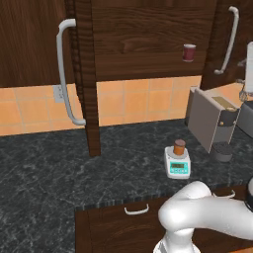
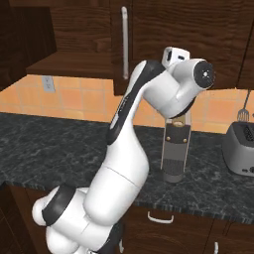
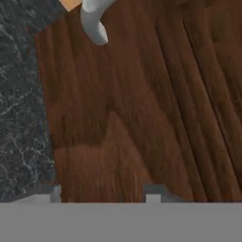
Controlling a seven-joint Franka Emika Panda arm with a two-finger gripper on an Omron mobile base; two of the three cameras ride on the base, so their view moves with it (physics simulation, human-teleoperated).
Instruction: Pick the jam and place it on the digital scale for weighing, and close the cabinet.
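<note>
While the jam (image 1: pixel 179 147) sits on the digital scale (image 1: pixel 178 163), the end effector faces the cabinet (image 3: pixel 142 108); grip unclear.

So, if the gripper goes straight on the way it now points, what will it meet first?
Probably the cabinet door: in the hand view, dark wood lies right ahead of the gripper, seemingly very near.

Open cabinet door (image 1: pixel 91 74) across counter (image 1: pixel 44 173); free room w/ toaster (image 1: pixel 212 118) right.
</note>
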